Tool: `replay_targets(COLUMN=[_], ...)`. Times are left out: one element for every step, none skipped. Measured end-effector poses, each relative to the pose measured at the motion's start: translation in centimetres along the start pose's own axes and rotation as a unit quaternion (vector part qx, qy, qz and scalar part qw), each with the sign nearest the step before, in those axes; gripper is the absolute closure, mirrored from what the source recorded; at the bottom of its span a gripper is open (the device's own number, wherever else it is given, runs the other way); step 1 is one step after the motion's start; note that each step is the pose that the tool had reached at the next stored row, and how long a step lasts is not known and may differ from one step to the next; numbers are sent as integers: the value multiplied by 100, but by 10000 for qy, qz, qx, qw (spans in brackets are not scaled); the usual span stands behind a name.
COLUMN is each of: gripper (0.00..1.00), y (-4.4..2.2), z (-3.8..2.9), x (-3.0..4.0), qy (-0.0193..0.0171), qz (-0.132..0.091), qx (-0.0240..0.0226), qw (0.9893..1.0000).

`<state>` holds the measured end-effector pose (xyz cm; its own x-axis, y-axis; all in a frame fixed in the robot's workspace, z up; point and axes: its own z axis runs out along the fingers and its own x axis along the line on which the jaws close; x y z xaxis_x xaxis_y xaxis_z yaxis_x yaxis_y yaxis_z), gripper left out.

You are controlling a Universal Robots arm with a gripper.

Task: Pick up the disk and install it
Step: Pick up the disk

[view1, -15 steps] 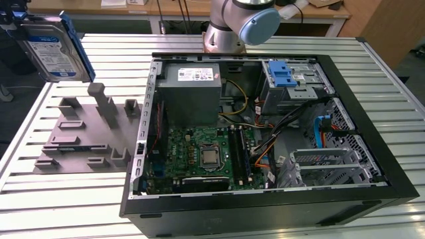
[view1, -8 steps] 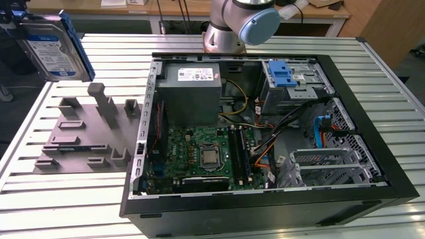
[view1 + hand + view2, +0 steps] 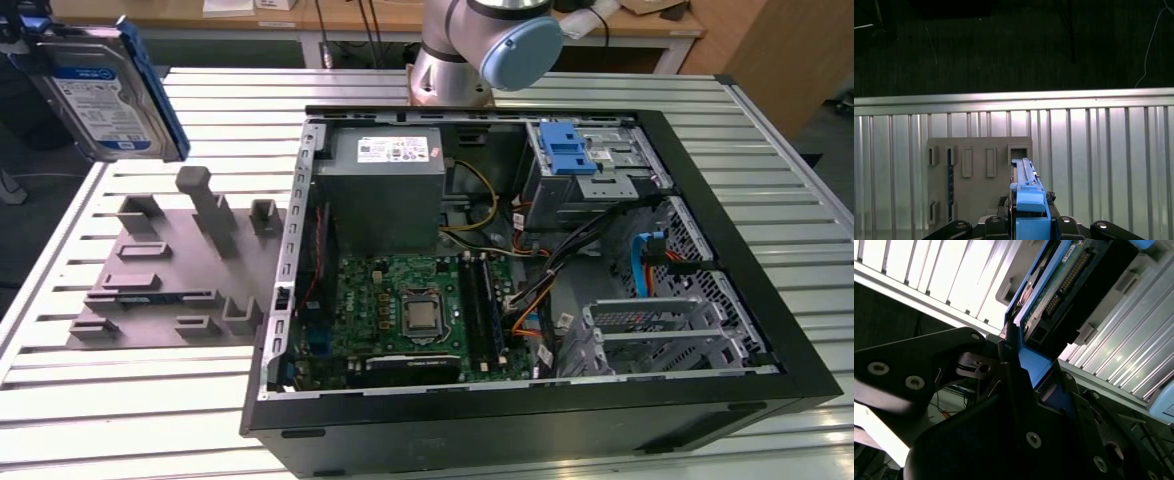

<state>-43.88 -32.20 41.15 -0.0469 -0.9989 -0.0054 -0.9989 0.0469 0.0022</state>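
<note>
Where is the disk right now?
The disk hangs at the exterior view's upper left, above the grey fixture block and clear of the computer case; the first wrist view shows the pincer clamped on it.

Workshop: slatted aluminium bench (image 3: 120, 420), opened computer case (image 3: 534, 400), workbenches (image 3: 267, 25) behind.

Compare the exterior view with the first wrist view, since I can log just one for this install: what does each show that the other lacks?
The exterior view adds the open computer case with its motherboard, grey power supply and blue-latched drive cage, plus the arm's base. The first wrist view adds the dark floor beyond the table edge, and the disk seen edge-on above the jaws. Both share the disk, the grey fixture and the slatted metal table.
</note>
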Motion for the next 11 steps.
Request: replay_targets(gripper=[64,64,64,64,64,64,64,64,64,64,64], y=[0,0,0,0,0,0,0,0,0,0,0], z=[-5,-10,-15,-20,-24,-28,-32,-36,-40,-44,-49], x=[0,0,0,0,0,0,0,0,0,0,0], qy=[0,-1,-1,-1,0,0,0,-1,-1,-1,0], qz=[0,0,0,0,0,0,0,0,0,0,0], qx=[0,0,0,0,0,1,0,0,0,0,0], qw=[10000,10000,10000,10000,10000,10000,10000,10000,10000,10000,10000])
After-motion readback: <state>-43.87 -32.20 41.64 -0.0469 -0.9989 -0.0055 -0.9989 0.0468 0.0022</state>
